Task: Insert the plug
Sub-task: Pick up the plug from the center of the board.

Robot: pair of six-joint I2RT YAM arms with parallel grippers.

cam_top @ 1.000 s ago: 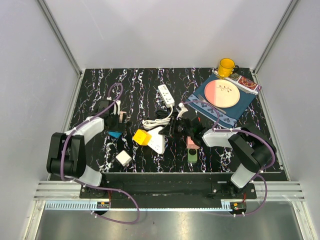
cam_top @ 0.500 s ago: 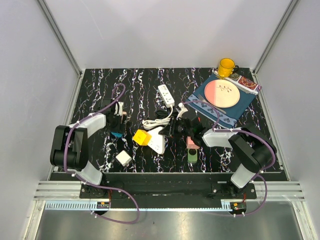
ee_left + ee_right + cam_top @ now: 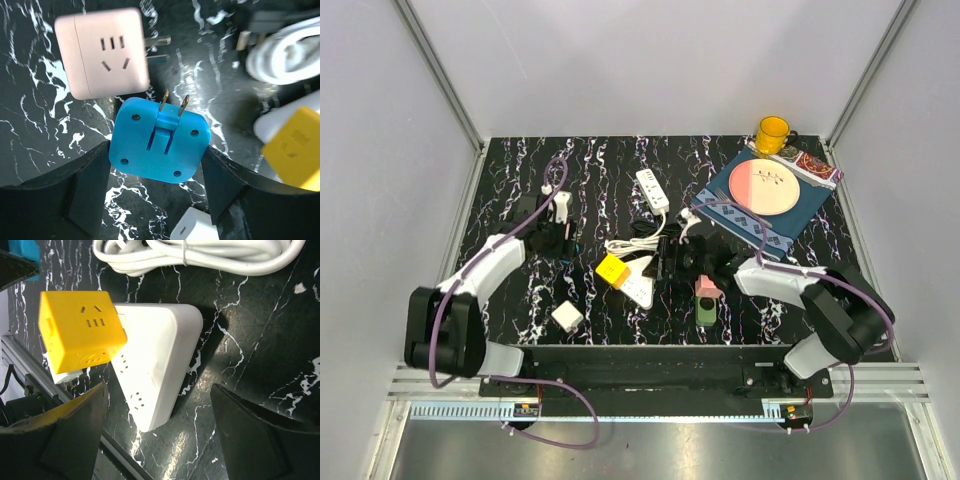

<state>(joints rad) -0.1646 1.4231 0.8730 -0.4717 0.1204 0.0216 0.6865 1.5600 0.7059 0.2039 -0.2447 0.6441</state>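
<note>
Gripping the blue plug [image 3: 165,145] by its sides, the left hand [image 3: 156,150] holds it at the worktop's nine o'clock side, prongs toward twelve. The pink socket cube [image 3: 102,52] lies at eleven. The right hand [image 3: 157,390] stands wide, empty. Judged step: alignment; the prongs must next square with the slots.

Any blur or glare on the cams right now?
Left wrist: blue plug sharp, pale adapter above it slightly soft. Right wrist: yellow cube and white power strip crisp, a small glare patch on the glossy table, dark shadow beside the strip. Top: even light, no glare.
</note>
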